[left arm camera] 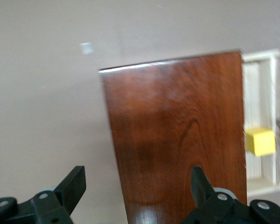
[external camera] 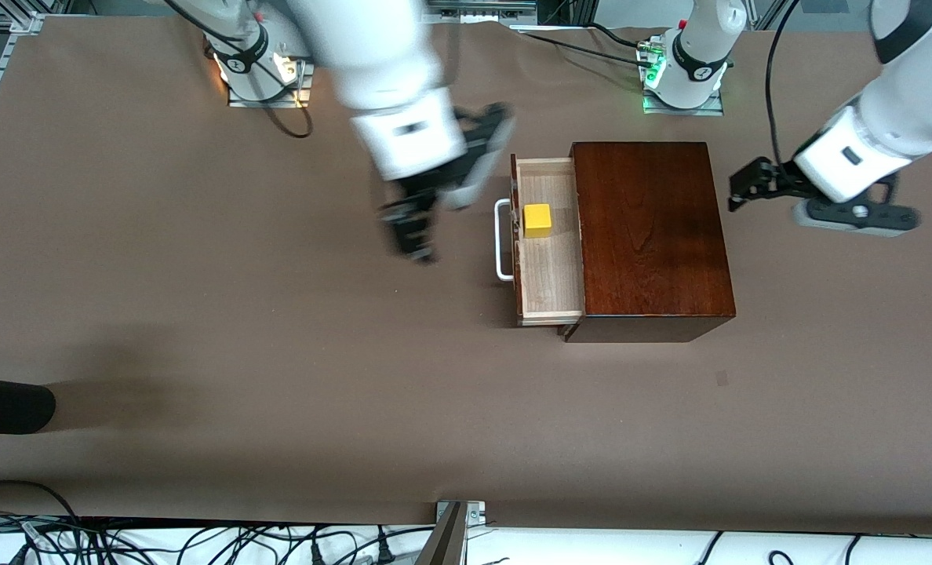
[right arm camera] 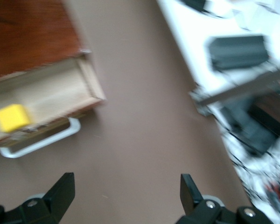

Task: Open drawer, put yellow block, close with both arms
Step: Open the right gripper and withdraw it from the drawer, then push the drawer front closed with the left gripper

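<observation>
The drawer stands pulled out of the dark mahogany box, its white bar handle toward the right arm's end. The yellow block lies in the drawer's pale tray; it also shows in the left wrist view and the right wrist view. My right gripper is open and empty over the bare table beside the handle. My left gripper is open and empty over the table beside the box's back, toward the left arm's end.
A dark rounded object lies at the table's edge toward the right arm's end. Cables and a metal bracket run along the table's near edge. The two arm bases stand at the table's farthest edge.
</observation>
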`<state>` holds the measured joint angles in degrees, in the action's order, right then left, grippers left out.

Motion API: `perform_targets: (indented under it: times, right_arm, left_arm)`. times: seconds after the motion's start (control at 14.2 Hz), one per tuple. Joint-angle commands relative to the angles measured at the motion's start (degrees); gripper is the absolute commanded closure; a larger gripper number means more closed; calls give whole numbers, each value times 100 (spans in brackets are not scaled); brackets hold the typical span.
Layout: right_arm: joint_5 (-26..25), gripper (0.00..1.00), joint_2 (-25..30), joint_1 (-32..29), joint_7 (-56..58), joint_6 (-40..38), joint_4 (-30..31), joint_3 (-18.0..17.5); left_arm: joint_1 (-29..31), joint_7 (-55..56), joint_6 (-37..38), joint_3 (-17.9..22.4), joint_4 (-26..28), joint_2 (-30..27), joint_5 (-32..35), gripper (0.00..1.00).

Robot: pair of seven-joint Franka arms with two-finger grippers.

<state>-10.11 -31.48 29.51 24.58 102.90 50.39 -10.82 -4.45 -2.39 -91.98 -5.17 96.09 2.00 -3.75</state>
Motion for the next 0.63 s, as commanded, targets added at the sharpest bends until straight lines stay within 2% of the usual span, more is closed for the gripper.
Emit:
perform_targets:
  times: [0.0, 0.07, 0.21, 0.28, 0.35, 0.49, 0.56]
  right_arm:
    - [376, 0, 580, -916, -41, -478, 321, -34]
    - [796, 0, 930, -1260, -85, -655, 661, 88]
    - [1509, 0, 1703, -1683, -112, -674, 1758, 552]
    - [1573, 0, 2003, -1754, -138, -735, 2120, 781]
    - [1574, 0, 2258, -1790, -234, -762, 2481, 966]
    - [1539, 0, 2707, -1974, -803, -788, 3157, 1179]
    - [1513, 0, 2979, -2010, -954, -763, 3552, 1214]
  left_arm:
    - [-388, -1469, 84, -2, -143, 344, -179, 0]
    - [-572, -1980, 92, -19, -143, 423, -318, 0]
    - [-985, -2240, 180, -28, -143, 599, -905, 0]
    - [-1344, -2231, 206, -19, -186, 713, -1291, 0]
    - [-1687, -2214, 198, -19, -622, 1062, -1652, 0]
    - [-2068, -2309, 486, -19, -1493, 1897, -1778, 0]
    - [-2147, -2432, 462, -80, -1635, 2161, -1779, 0]
